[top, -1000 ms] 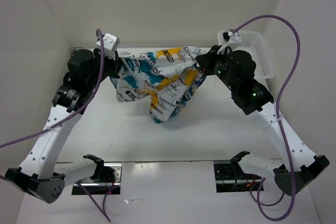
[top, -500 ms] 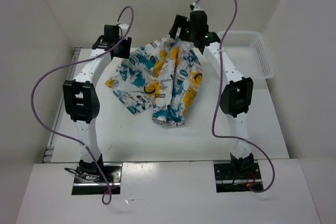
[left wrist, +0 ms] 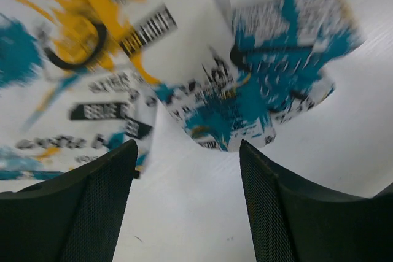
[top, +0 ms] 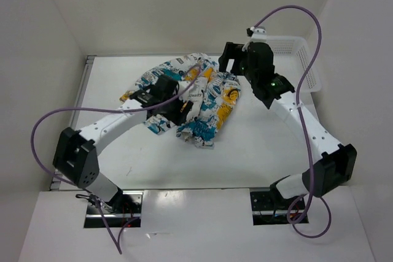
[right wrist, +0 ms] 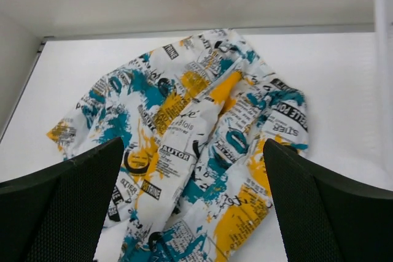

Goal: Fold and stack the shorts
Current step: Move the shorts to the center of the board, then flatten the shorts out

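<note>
The shorts (top: 206,93), white with teal, yellow and black print, lie in a crumpled heap on the table, loosely bunched with folds running front to back. My left gripper (top: 179,107) hangs low over their near left part, open, with only bare table between its fingers (left wrist: 92,200); the shorts (left wrist: 258,84) show blurred just beyond its tips. My right gripper (top: 227,59) hovers above the far right edge of the heap, open wide and holding nothing. Below its spread fingers (right wrist: 67,213) the shorts (right wrist: 202,127) are spread out.
A white mesh basket (top: 304,59) stands at the back right of the table, its rim (right wrist: 384,59) at the right edge of the right wrist view. White walls close in the table on the left, back and right. Purple cables loop over both arms.
Both grippers opened and let go of the shorts, which dropped into a heap on the table. The left arm swung down over the heap; the right arm drew back to the right.
</note>
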Motion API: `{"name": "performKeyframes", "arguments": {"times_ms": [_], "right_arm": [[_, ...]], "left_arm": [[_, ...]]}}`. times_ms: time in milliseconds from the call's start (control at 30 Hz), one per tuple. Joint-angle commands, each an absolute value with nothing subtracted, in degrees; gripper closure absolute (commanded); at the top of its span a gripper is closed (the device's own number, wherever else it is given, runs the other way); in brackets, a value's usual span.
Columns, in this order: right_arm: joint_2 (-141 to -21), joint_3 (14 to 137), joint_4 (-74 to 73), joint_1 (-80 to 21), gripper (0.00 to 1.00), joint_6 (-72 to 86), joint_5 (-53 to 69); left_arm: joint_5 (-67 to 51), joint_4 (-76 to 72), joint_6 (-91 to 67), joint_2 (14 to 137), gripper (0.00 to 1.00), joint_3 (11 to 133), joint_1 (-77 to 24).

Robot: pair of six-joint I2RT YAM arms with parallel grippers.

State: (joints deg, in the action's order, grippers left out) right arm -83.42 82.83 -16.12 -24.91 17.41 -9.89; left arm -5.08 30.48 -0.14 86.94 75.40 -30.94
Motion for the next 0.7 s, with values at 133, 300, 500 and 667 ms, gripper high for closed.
{"name": "performKeyframes", "arguments": {"times_ms": [133,300,500,667], "right_arm": [[-83.76,69.81,-14.16,-24.52,0.02,17.48,-14.94],[-83.84,63.91,-11.87,-24.52,0.04,19.6,-13.62],[-87.53,61.62,-10.46,-25.05,0.04,21.44,-12.39],[-88.15,61.08,-9.32,-25.05,0.04,23.11,-12.39]], "left_arm": [[3.41,24.71,0.0,95.78,0.25,66.45,-34.19],[4.14,18.37,0.0,98.34,0.26,65.57,-34.19],[-5.44,19.25,0.0,99.49,0.59,65.22,-34.19],[-9.84,20.05,0.0,99.49,0.87,60.82,-34.19]]}}
